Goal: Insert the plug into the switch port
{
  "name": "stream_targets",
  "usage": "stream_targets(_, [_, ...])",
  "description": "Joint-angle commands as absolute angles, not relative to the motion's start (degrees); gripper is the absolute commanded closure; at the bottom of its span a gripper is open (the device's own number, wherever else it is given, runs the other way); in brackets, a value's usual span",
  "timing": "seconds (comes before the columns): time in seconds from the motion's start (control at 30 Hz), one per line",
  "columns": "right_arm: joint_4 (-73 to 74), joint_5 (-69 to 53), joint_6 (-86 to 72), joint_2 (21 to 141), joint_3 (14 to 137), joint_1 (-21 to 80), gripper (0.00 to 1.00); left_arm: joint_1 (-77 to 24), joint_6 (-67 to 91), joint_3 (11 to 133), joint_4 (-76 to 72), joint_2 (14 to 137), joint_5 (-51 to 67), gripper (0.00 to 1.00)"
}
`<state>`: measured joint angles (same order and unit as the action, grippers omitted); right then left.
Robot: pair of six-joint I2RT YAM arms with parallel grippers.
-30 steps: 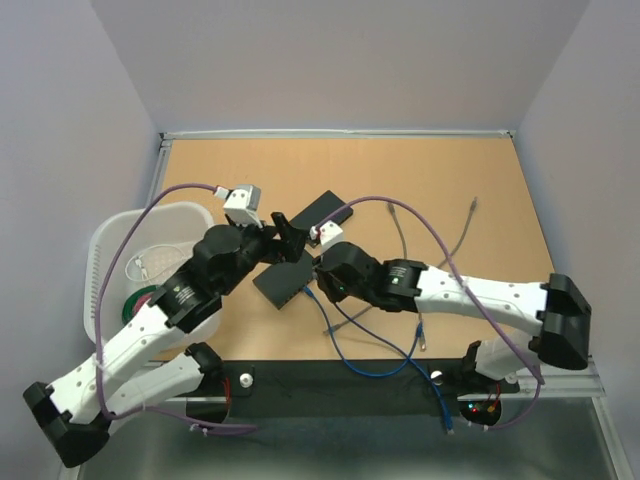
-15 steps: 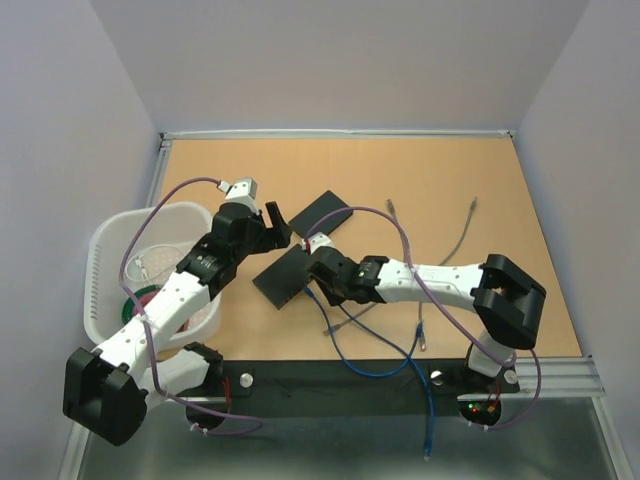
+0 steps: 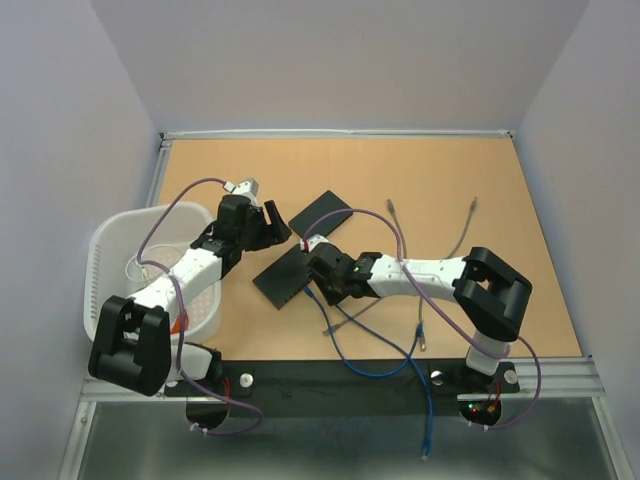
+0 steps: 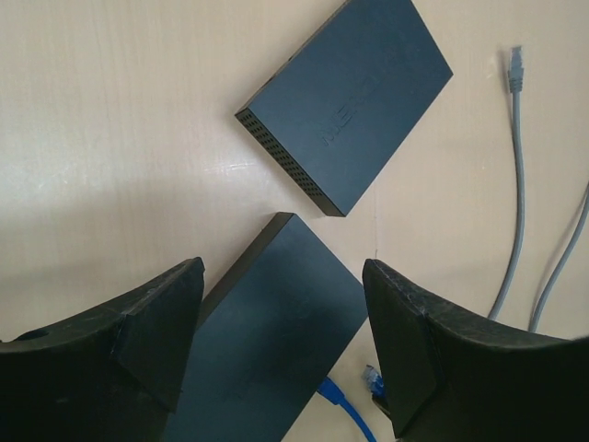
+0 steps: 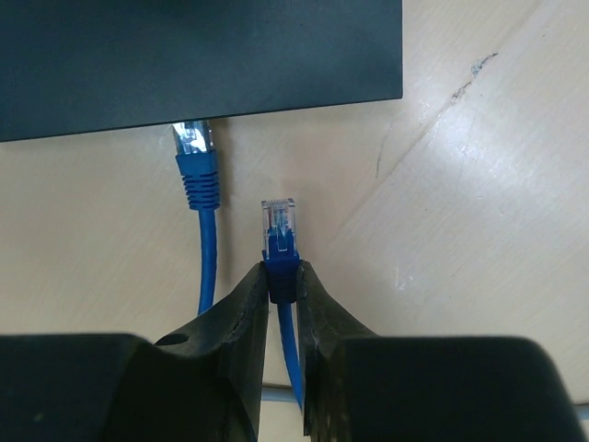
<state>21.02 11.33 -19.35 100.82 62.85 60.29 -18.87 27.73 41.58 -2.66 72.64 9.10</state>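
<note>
The left arm [image 3: 185, 268] and right arm [image 3: 432, 272] share white link shells between bulky black joint housings. The fingers [image 4: 152, 322] are matte black wedges, and a thin purple cable [image 3: 172, 198] loops away from just behind them on each arm.

I count two black switches on the table: the far switch [image 3: 322, 212] lies at one o'clock from the near switch [image 3: 283, 278]. There are four blue plugs, among them the first blue plug [image 5: 194, 138] and, at four o'clock from it, the second blue plug [image 5: 279, 219]. Two grey cables, the left grey cable [image 3: 390, 210] and the right grey cable [image 3: 471, 210]. One white basket [image 3: 100, 270]. Two arms, the left arm [image 3: 190, 270] and the right arm [image 3: 430, 272].
</note>
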Motion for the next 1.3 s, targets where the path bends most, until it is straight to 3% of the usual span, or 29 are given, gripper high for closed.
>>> stream_targets(0.0, [17.75, 8.53, -18.81, 101.86, 65.65, 58.54, 1.0, -18.81, 27.95, 41.4, -5.8, 75.14, 11.34, 0.23])
stream_targets(0.67, [17.93, 4.48, -16.7, 106.52, 70.58, 57.57, 1.0, -18.81, 30.67, 34.72, -14.15, 79.98, 14.68, 0.34])
stream_targets(1.27, [21.35, 6.85, -18.9, 108.98, 72.33, 55.81, 1.0, -18.9, 30.24, 29.71, -21.7, 79.8, 19.24, 0.36])
